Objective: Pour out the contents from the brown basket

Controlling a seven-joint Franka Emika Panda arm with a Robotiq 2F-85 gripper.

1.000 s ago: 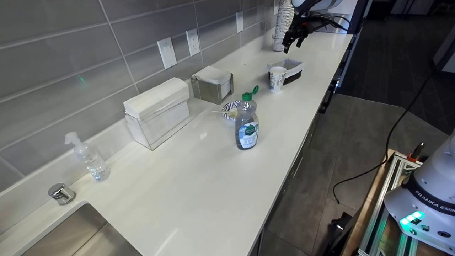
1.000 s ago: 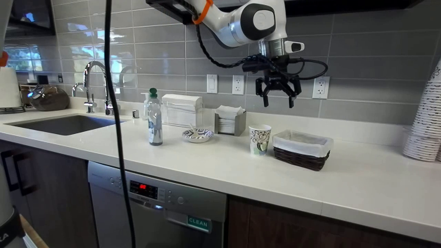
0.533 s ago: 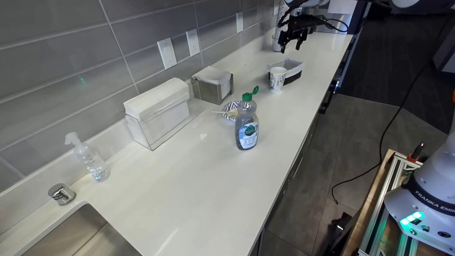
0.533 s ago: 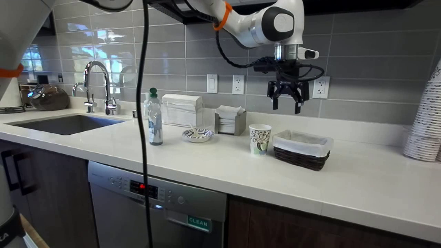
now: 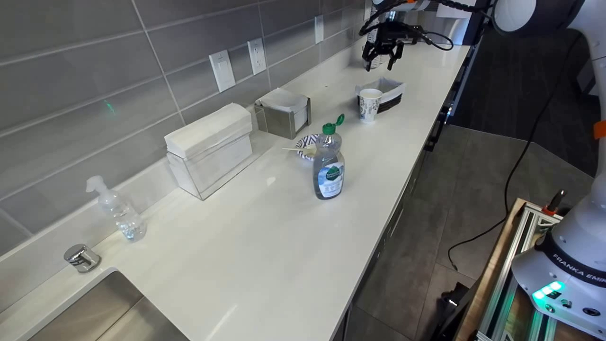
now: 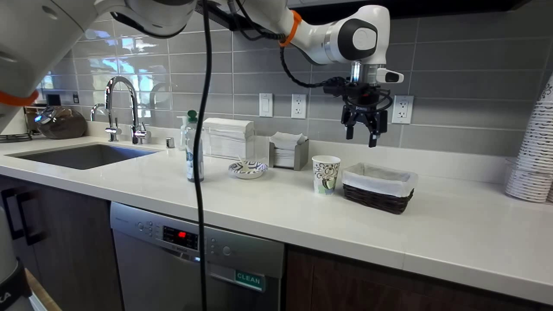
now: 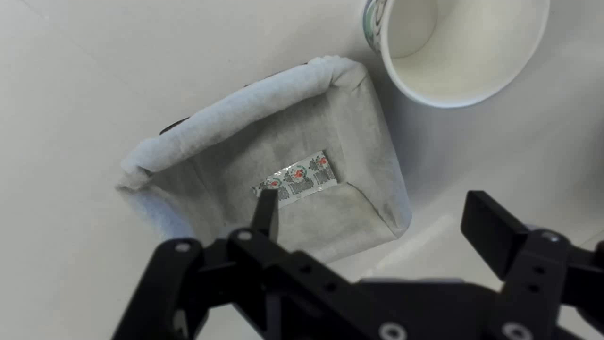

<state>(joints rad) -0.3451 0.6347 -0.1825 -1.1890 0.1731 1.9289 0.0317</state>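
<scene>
While the hand [image 6: 360, 136] hangs above the brown basket [image 6: 376, 199], jaws apart, a label [image 6: 249, 280] reads CLEAN, the robot base [image 5: 570, 270] FRANKA.

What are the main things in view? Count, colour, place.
basket: one, dark brown, on counter
packet: one, pale, inside basket
patterned cup: one, white, beside basket
stacked cups: many, white, past basket
bowl: one, blue-white, on counter
stick: one, pale, in bowl
green-capped bottle: one, clear, near bowl
pump bottle: one, clear, by wall
paper stacks: two, white, along wall
sink: one, grey, in counter
tall faucet: one, chrome, at sink
dishwasher: one, silver, under counter
arm: one, white, over counter
hand: one, black, open, above basket
</scene>
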